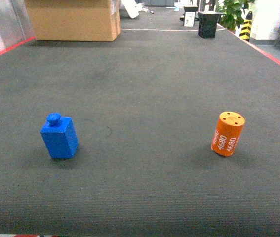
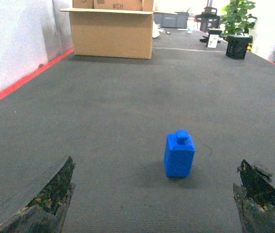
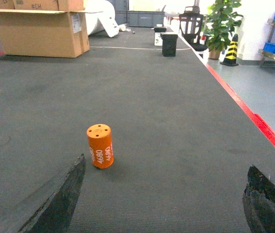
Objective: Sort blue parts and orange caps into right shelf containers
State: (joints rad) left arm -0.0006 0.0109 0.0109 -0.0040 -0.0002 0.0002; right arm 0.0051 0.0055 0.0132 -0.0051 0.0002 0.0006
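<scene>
Both hands hang spread and low: my left hand [image 2: 154,204] faces the chunky blue plastic part [image 2: 179,155], my right hand [image 3: 161,204] the stubby orange plastic cap [image 3: 100,145].

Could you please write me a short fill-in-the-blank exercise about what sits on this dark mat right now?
1. The small blue blocky plastic part has a round ____ on top.
2. The orange plastic cylinder cap carries white printed ____.
3. In the head view the orange cap stands to the ____ of the blue part.
4. The large box at the mat's far end is made of ____.

Missing words: knob; numbers; right; cardboard
</scene>
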